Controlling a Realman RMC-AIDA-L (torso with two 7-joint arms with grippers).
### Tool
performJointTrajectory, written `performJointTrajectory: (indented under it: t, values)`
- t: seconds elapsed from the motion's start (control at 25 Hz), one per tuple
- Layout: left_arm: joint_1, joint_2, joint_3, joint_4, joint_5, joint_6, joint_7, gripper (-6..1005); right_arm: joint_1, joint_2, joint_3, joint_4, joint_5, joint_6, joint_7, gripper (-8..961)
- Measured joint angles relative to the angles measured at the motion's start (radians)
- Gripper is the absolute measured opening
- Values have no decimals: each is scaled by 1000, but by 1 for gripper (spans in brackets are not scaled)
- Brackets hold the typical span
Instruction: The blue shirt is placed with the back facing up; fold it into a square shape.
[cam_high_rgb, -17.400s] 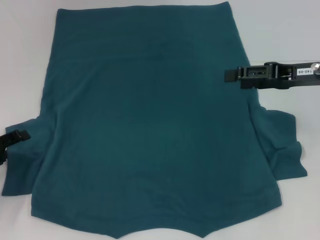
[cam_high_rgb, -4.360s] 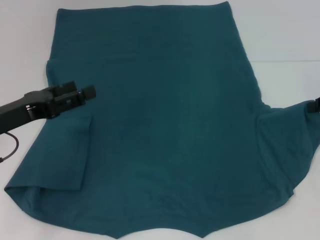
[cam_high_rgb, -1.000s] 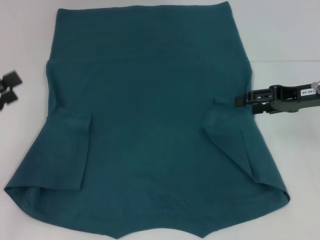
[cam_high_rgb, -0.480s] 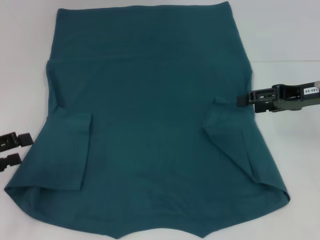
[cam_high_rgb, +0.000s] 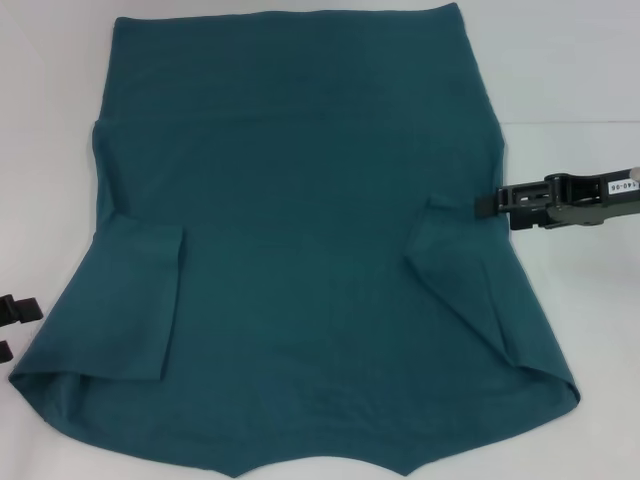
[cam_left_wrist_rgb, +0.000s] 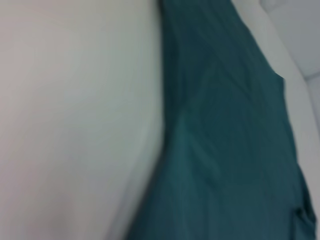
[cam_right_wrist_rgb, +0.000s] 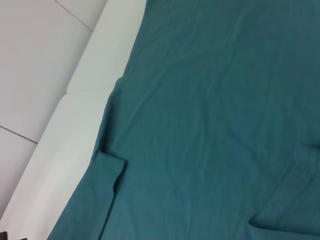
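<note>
The blue shirt (cam_high_rgb: 300, 220) lies spread flat and plain side up on the white table (cam_high_rgb: 560, 70). Both sleeves are folded inward onto the body: one panel at the left (cam_high_rgb: 140, 300), one at the right (cam_high_rgb: 460, 270). My right gripper (cam_high_rgb: 500, 212) hovers at the shirt's right edge, just beside the top of the right sleeve fold, open and holding nothing. At the picture's far left edge my left gripper (cam_high_rgb: 15, 330) stands open, just off the cloth. The left wrist view shows the shirt (cam_left_wrist_rgb: 225, 150) beside bare table. In the right wrist view the shirt (cam_right_wrist_rgb: 210, 100) fills most of the picture.
White table surface (cam_high_rgb: 40, 120) borders the shirt on the left, right and far sides. The shirt's near edge runs down to the bottom of the head view. A table seam (cam_right_wrist_rgb: 75, 90) shows in the right wrist view.
Both sleeves were folded in over the past seconds. In the last second my left gripper moved along the left edge toward me and partly out of view; the right gripper drew slightly right.
</note>
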Motion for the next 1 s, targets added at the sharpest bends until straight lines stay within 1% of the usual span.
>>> performJointTrajectory:
  t: [0.2, 0.6, 1.0]
  values:
    - [13, -8, 0, -13, 3, -66, -16, 903, -2, 2, 0, 0, 0, 0, 0, 893]
    - [12, -9, -6, -86, 4, -143, -9, 902, -5, 1, 6, 0, 2, 0, 0, 892]
    - [14, -11, -1, -93, 5, -165, 12, 903, -10, -1, 8, 0, 4, 0, 0, 892]
